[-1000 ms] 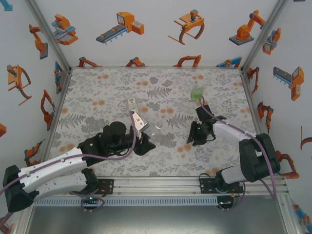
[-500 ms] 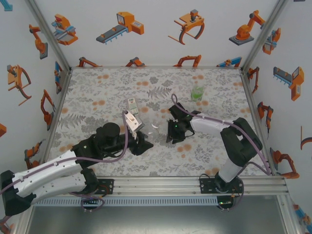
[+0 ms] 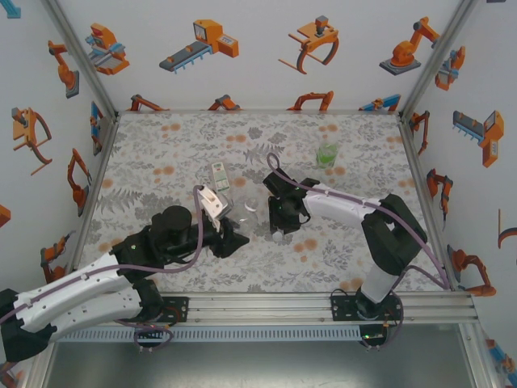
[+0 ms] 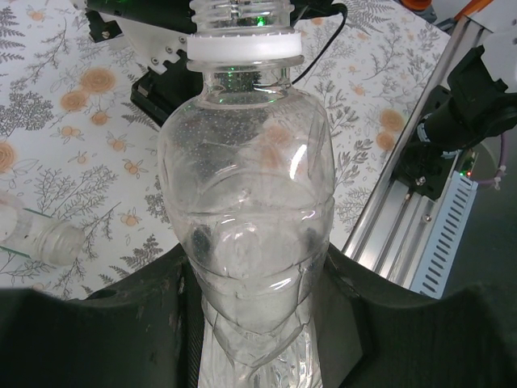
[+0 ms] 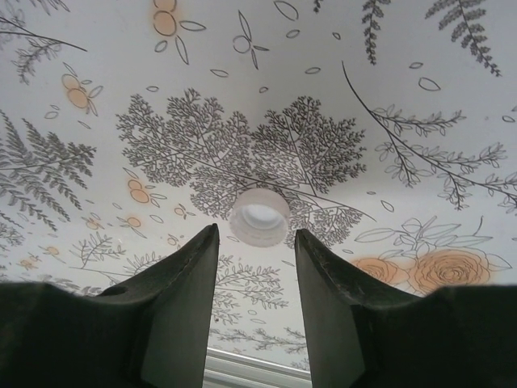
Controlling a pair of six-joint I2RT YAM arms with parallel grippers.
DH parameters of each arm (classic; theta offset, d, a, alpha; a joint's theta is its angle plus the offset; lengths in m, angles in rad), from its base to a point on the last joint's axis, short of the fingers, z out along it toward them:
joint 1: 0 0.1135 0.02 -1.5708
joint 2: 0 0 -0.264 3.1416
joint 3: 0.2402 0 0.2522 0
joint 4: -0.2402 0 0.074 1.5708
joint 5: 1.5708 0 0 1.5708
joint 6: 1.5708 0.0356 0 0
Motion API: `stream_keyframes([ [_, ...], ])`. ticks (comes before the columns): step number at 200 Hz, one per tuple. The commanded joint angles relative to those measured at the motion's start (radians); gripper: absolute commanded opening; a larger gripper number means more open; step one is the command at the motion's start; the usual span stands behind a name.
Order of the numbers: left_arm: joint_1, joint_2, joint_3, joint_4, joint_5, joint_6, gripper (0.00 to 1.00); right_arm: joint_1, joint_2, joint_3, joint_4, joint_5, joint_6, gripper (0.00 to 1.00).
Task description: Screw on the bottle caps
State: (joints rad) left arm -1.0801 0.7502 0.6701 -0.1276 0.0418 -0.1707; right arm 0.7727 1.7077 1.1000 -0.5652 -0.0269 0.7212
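My left gripper [image 4: 258, 323] [image 3: 229, 239] is shut on the lower body of the plain clear bottle [image 4: 242, 186] [image 3: 247, 212]. The bottle's bare threaded neck with its white ring [image 4: 242, 50] points toward the right arm. A small white bottle cap [image 5: 259, 217] lies open side up on the flowered table. My right gripper [image 5: 256, 234] [image 3: 279, 222] hangs just over it, open, with the cap slightly beyond the fingertips and touching neither finger. The white-and-green labelled bottle [image 3: 220, 176] is behind the left gripper. A clear cup with something green in it stands at the back right.
Another clear bottle neck [image 4: 44, 241] lies on the table left of the held bottle. The aluminium rail [image 3: 266, 305] runs along the near edge with both arm bases on it. White walls with orange robot pictures close in the table [image 3: 161, 153].
The right arm has swung left from the middle right to just beside the held bottle's mouth, and its jaws stand a little wider. The left gripper with the bottle has drawn back slightly to the left.
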Motion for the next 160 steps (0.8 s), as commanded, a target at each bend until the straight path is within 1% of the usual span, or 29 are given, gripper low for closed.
stream_keyframes([
  [1, -0.002, 0.010, -0.007, 0.027, -0.008, 0.000, 0.00, -0.002, 0.002, 0.014, -0.021, 0.016, -0.009, 0.43],
  [65, -0.001, 0.023, -0.010, 0.031, 0.000, 0.003, 0.00, -0.001, 0.009, 0.009, -0.006, 0.001, -0.010, 0.40],
  [87, 0.002, 0.024, -0.008, 0.034, 0.000, 0.005, 0.00, -0.002, 0.016, 0.008, 0.001, -0.006, -0.009, 0.38],
  [138, 0.003, 0.020, -0.012, 0.027, 0.000, 0.005, 0.00, -0.001, 0.030, 0.013, 0.007, -0.011, -0.010, 0.37],
  [160, 0.004, 0.014, -0.016, 0.028, -0.002, 0.002, 0.00, -0.002, 0.037, 0.012, 0.013, -0.015, -0.009, 0.36],
])
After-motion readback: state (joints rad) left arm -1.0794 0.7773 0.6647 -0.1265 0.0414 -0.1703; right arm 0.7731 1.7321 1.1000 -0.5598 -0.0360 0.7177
